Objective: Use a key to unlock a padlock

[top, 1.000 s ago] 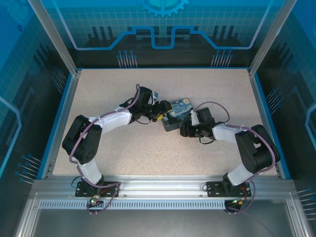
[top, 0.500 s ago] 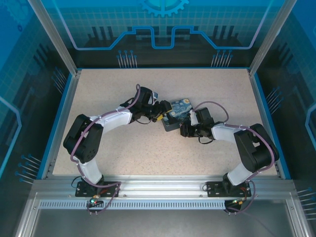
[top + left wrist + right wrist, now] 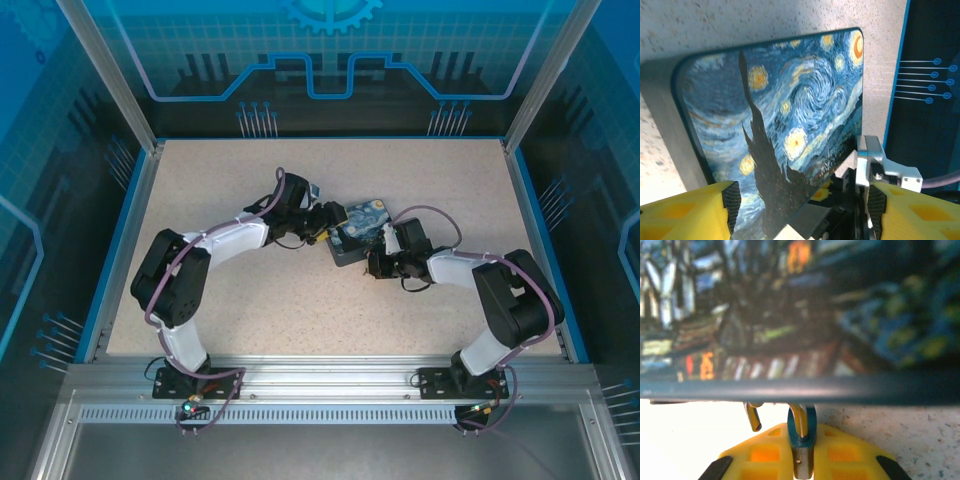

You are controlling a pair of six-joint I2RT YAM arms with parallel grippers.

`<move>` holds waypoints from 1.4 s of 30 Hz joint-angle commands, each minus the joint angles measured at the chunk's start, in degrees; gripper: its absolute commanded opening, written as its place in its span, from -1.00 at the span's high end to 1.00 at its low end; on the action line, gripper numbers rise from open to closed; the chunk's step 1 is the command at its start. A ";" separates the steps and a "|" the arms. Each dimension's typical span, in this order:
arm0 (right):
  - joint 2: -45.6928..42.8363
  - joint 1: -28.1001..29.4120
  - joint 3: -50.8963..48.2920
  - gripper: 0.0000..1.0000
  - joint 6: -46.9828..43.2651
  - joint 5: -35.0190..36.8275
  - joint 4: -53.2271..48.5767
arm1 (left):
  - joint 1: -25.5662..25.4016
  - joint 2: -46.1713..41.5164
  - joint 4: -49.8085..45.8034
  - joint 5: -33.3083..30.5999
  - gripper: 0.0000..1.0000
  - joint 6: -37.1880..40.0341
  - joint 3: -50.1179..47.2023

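Now padlock [image 3: 801, 432] clenched in right tool [image 3: 800, 452], just below box [image 3: 790, 315] edge.

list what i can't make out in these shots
- Padlock shackle top, right wrist view: hidden behind the box rim.
- Grey sliver below it: key or lock part, too blurred.
- Box print, same view: blurred, too close.
- Padlock, top view: too small, under the right tool.
- Left tool fingers, left wrist view: cut off by the bottom edge.
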 commanded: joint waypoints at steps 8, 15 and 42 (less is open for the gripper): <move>-0.55 0.46 -1.71 0.91 2.85 -0.86 0.65 | 0.43 1.90 -13.68 -11.29 -0.39 13.50 5.50; -0.58 0.29 -2.88 0.98 7.07 -2.16 2.93 | -2.34 4.51 -17.37 -16.95 -0.39 17.65 6.90; -1.92 0.41 -5.85 1.00 40.59 2.59 17.60 | -7.51 9.93 -15.78 -17.75 -0.10 13.05 -0.61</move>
